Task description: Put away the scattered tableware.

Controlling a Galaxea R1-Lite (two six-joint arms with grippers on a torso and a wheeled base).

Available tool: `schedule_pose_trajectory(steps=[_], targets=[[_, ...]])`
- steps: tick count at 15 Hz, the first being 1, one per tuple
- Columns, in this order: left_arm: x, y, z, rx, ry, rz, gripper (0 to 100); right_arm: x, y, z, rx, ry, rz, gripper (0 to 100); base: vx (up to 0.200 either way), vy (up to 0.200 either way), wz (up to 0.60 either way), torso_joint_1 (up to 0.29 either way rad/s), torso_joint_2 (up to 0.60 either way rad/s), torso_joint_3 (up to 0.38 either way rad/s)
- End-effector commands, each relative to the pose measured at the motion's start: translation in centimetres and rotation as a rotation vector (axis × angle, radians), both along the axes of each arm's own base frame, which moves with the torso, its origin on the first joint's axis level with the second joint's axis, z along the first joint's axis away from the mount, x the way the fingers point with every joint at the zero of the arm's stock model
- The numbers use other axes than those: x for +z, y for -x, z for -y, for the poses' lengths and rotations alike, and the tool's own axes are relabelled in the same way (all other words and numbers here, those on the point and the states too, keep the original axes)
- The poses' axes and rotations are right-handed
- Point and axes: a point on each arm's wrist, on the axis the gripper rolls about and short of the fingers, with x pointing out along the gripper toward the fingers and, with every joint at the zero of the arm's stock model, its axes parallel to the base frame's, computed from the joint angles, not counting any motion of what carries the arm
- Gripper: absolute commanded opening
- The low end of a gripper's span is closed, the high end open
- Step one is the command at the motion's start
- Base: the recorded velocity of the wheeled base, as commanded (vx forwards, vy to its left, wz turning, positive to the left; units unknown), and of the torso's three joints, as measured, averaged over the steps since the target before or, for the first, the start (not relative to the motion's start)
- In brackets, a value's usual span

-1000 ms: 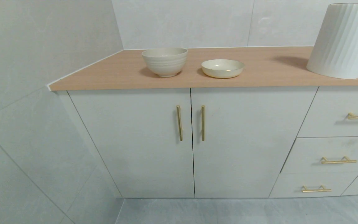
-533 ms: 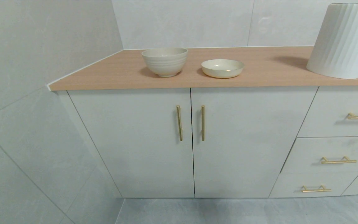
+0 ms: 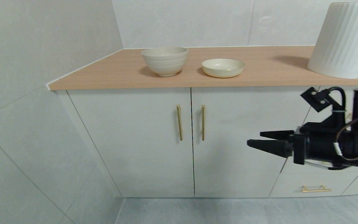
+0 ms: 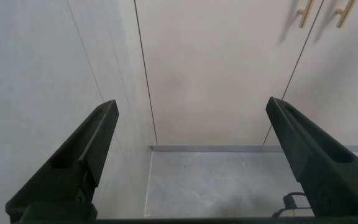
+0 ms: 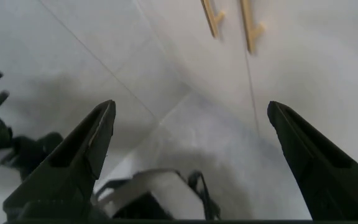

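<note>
Bowl [image 3: 164,60] and shallow dish [image 3: 222,67] on worktop [image 3: 104,73], awaiting storage; right gripper [image 3: 255,138], fingers apart, level with cabinet handles [image 3: 203,123], presumably for opening; left gripper [image 4: 191,106], fingers apart, empty.

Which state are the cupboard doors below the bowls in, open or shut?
Shut: the left door and right door lie flush, with only a thin seam between them.
</note>
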Motion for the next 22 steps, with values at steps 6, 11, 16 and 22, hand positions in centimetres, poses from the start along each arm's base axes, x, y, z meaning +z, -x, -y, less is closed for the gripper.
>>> schedule_pose_trajectory(steps=[6, 11, 16, 22], targets=[[0.0, 0.0, 0.0, 0.000, 0.000, 0.000, 100, -4.0, -8.2, -7.5, 0.086, -0.034, -0.040, 100, 0.000, 0.000, 0.00, 0.000, 0.00, 0.000], [0.0, 0.0, 0.0, 0.000, 0.000, 0.000, 100, -5.6, -9.8, -9.9, 0.057, -0.136, 0.014, 100, 0.000, 0.000, 0.00, 0.000, 0.00, 0.000], [0.0, 0.0, 0.0, 0.000, 0.000, -0.002, 100, -6.3, -11.1, -10.8, -0.036, -0.137, 0.042, 100, 0.000, 0.000, 0.00, 0.000, 0.00, 0.000], [0.0, 0.0, 0.0, 0.000, 0.000, 0.000, 100, -6.8, -12.4, -11.6, -0.048, -0.196, 0.035, 100, 0.000, 0.000, 0.00, 0.000, 0.00, 0.000]])
